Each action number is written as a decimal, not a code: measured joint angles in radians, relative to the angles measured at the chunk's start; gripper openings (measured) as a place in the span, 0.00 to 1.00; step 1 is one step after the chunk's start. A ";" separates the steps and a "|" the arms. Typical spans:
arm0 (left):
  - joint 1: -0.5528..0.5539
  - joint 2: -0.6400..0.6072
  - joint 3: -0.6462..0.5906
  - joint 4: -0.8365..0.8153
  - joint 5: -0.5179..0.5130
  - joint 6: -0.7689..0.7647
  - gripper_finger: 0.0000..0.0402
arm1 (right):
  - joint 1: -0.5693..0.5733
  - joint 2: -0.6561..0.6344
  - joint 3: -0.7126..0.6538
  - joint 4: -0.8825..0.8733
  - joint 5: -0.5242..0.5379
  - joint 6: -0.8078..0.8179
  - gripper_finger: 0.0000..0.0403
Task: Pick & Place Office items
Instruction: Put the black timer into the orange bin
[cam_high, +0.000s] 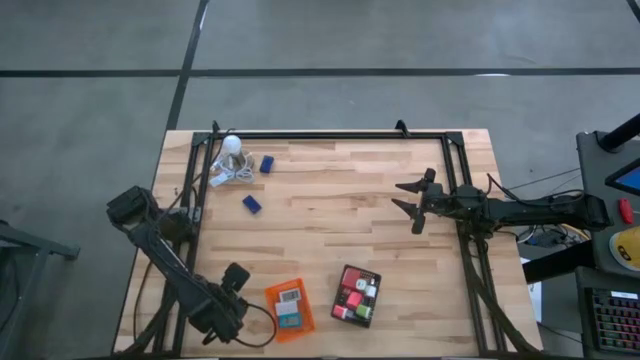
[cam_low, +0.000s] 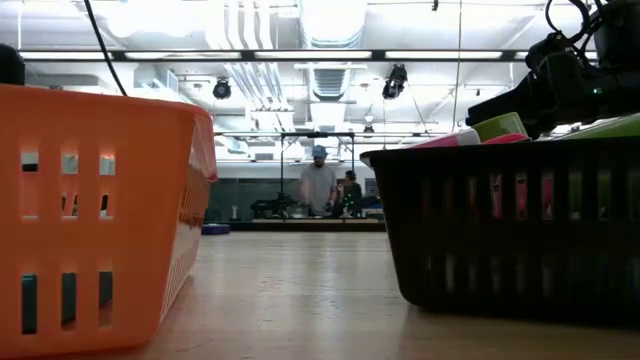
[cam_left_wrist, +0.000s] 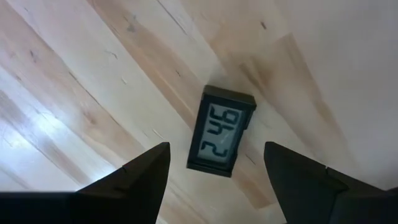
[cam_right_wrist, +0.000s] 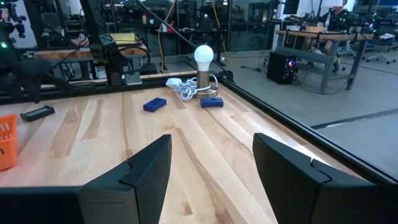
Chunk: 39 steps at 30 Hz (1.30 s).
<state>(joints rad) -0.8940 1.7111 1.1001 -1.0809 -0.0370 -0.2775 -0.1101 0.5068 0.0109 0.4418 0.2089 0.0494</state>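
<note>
left end effector (cam_left_wrist: 214, 171) open over black rectangular clock (cam_left_wrist: 221, 130) — right end effector (cam_right_wrist: 211, 165) open.

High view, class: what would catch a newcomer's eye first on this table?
The orange tray and the black tray of colourful pieces sit at the near edge. A white bulb lamp stands at the far left corner, with two dark blue blocks nearby.

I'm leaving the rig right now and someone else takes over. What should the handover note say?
Left gripper: open, above a small black digital clock lying on the table. Right gripper: open, empty, over the table's right side.
Orange tray and black tray each already hold several items.
Left out: two blue blocks on the bare wood near the bulb lamp, plus the clock.
</note>
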 joint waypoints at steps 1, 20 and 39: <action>0.000 0.000 -0.010 0.009 0.000 0.001 0.66 | 0.000 0.000 0.000 0.000 0.000 0.000 0.54; 0.001 0.001 -0.145 0.169 -0.003 0.039 0.66 | 0.000 0.000 0.000 0.000 0.000 0.001 0.54; 0.001 -0.001 -0.177 0.229 0.004 0.043 0.56 | 0.000 0.000 0.000 0.000 0.000 0.001 0.54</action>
<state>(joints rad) -0.8932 1.7100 0.9234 -0.8516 -0.0333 -0.2344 -0.1101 0.5068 0.0109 0.4416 0.2091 0.0505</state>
